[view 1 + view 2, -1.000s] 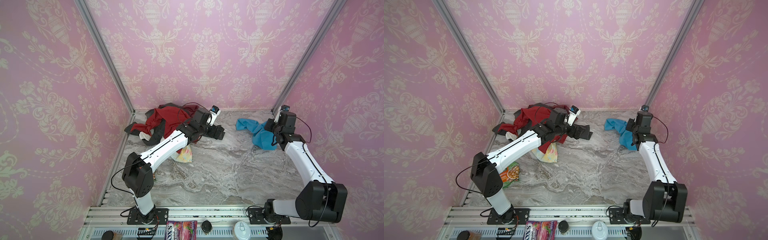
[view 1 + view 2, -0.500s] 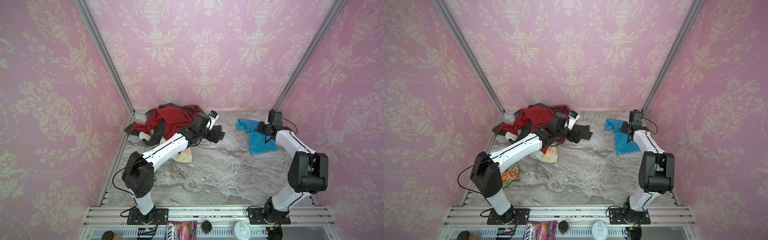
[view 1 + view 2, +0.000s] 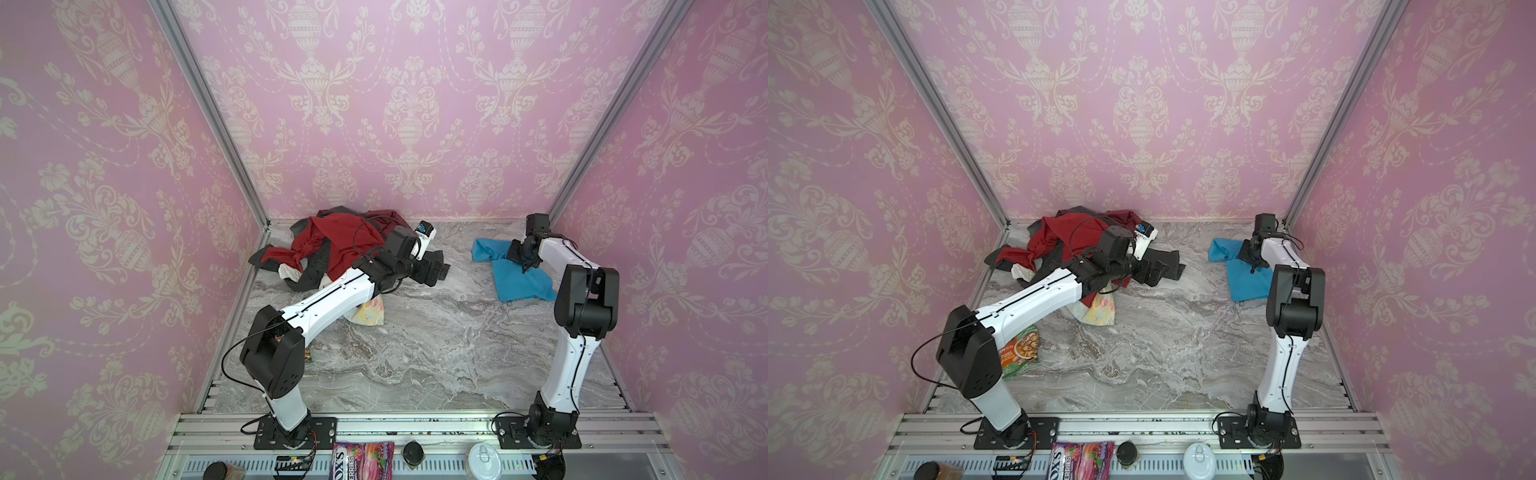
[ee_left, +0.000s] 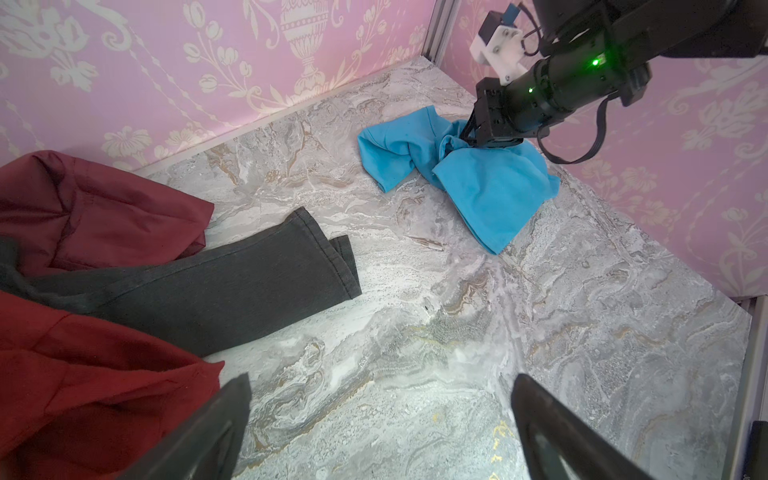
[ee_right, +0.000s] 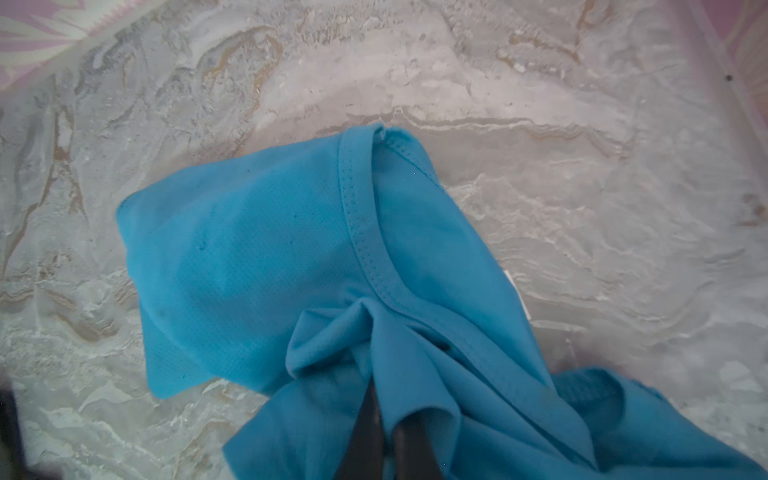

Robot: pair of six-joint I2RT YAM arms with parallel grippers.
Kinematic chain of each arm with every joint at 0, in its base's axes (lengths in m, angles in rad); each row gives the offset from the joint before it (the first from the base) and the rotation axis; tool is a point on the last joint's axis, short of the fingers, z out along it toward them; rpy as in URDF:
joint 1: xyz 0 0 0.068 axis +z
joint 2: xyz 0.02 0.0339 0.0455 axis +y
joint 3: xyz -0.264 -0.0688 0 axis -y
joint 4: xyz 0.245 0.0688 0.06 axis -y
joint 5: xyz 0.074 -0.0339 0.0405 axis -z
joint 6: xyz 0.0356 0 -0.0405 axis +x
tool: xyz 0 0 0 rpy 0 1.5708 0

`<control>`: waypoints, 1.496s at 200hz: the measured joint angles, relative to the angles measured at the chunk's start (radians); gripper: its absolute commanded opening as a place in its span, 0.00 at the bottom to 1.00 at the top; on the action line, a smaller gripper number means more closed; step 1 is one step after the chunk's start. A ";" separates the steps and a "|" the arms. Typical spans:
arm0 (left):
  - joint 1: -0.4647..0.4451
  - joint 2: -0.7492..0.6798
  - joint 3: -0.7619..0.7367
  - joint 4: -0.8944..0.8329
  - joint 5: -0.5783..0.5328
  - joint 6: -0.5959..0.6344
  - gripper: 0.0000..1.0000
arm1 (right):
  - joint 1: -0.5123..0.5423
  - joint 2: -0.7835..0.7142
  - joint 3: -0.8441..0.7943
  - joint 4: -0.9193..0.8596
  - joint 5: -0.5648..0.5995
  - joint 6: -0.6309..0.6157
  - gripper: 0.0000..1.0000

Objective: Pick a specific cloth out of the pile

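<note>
One fold of the cloth (image 3: 515, 286) sits clamped in my right claw (image 4: 466, 139) at two o'clock; I'd lay it flat before releasing.

Matt fine-knit cloth (image 5: 257, 249), smooth marble-look table (image 4: 582, 332), brushed metal frame (image 3: 206, 104)

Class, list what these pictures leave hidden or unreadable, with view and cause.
- Right end effector tips: right wrist view, buried in the cloth folds.
- Lower layers of the pile: both top views, covered by the red cloth.
- Snack packet lettering: a top view, too small.
</note>
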 measured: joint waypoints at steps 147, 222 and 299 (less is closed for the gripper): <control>0.001 0.000 -0.001 0.000 -0.023 0.000 0.99 | -0.090 0.152 0.190 -0.045 -0.022 0.191 0.30; 0.023 -0.013 -0.001 -0.012 -0.026 0.000 0.99 | -0.113 0.179 0.229 -0.017 -0.030 0.192 0.45; 0.048 -0.093 -0.038 -0.027 -0.034 -0.003 0.99 | -0.116 -0.002 -0.018 0.188 -0.031 0.149 0.85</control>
